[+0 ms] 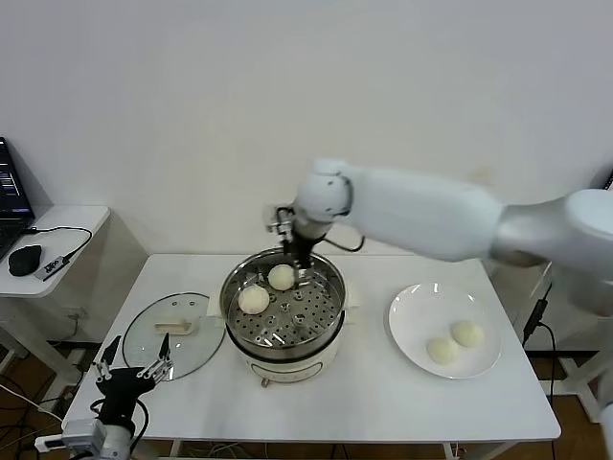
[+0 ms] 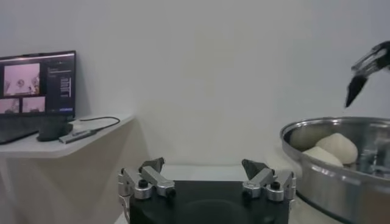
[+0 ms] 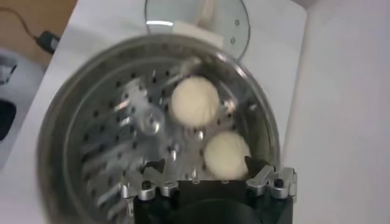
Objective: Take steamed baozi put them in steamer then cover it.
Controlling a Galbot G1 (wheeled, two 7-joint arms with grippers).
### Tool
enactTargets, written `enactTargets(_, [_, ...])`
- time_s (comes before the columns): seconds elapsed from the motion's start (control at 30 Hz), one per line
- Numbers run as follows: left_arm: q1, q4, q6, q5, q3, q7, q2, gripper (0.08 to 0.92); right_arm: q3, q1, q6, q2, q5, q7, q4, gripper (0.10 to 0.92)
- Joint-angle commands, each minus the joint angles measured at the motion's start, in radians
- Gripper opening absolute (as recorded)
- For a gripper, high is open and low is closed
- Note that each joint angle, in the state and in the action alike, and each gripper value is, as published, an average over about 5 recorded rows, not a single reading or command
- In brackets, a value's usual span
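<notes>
Head view is showing the steamer point(image 1: 283, 316) sitting at the middle of the white table point(image 1: 383, 402), with bare tabletop along the near edge. Two baozi point(image 1: 254, 300) are lying on its perforated tray toward ten and twelve o'clock; two more are resting on the white plate point(image 1: 412, 326) at three o'clock. The glass cover point(image 1: 172, 335) is lying flat at nine o'clock just beside the steamer, its bar handle running left to right. The right gripper point(image 1: 301, 259) is hanging over the pot's far rim, jaws parted and holding nothing. The left gripper point(image 1: 134, 369) is waiting at the table's near-left corner, jaws wide apart and empty.
</notes>
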Motion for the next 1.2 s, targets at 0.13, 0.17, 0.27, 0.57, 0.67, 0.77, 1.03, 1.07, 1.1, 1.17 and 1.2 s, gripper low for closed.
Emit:
enactTargets(0.13, [0.005, -0.013, 0.005, 0.001, 0.001, 0.001, 0.006, 0.823, 0.038, -0.057, 0.165, -0.474, -0.229, -0.113, 0.213, 0.823])
enactTargets(0.17, [0.007, -0.011, 0.005, 0.001, 0.000, 0.001, 0.008, 0.823, 0.061, -0.089, 0.173, -0.503, -0.248, -0.115, 0.216, 0.823])
enactTargets(0.27, [0.013, -0.003, 0.003, 0.002, -0.002, 0.001, 0.012, 0.823, 0.132, -0.193, 0.194, -0.571, -0.309, -0.121, 0.218, 0.823])
enactTargets(0.57, [0.025, 0.016, 0.000, 0.012, 0.001, 0.003, 0.011, 0.823, 0.337, -0.514, 0.240, -0.638, -0.476, -0.112, 0.173, 0.823])
enactTargets(0.67, [0.031, 0.023, -0.002, 0.014, -0.001, 0.003, 0.012, 0.823, 0.415, -0.641, 0.242, -0.636, -0.510, -0.104, 0.152, 0.823])
enactTargets(0.77, [0.037, 0.027, -0.003, 0.017, -0.002, 0.003, 0.012, 0.823, 0.472, -0.723, 0.242, -0.621, -0.536, -0.095, 0.125, 0.823])
enactTargets(1.03, [0.044, 0.033, -0.002, 0.025, -0.003, 0.002, 0.007, 0.823, 0.545, -0.808, 0.239, -0.564, -0.575, -0.079, 0.045, 0.823])
enactTargets(1.07, [0.044, 0.034, -0.003, 0.026, -0.003, 0.002, 0.006, 0.823, 0.547, -0.811, 0.240, -0.556, -0.578, -0.077, 0.033, 0.823])
enactTargets(1.1, [0.045, 0.036, -0.003, 0.026, -0.004, 0.002, 0.005, 0.823, 0.549, -0.814, 0.241, -0.547, -0.582, -0.074, 0.020, 0.823])
enactTargets(1.17, [0.046, 0.039, -0.003, 0.026, -0.005, 0.002, 0.004, 0.823, 0.554, -0.819, 0.243, -0.527, -0.586, -0.069, -0.003, 0.823])
enactTargets(1.2, [0.046, 0.040, -0.003, 0.027, -0.005, 0.002, 0.003, 0.823, 0.557, -0.822, 0.242, -0.516, -0.587, -0.066, -0.014, 0.823])
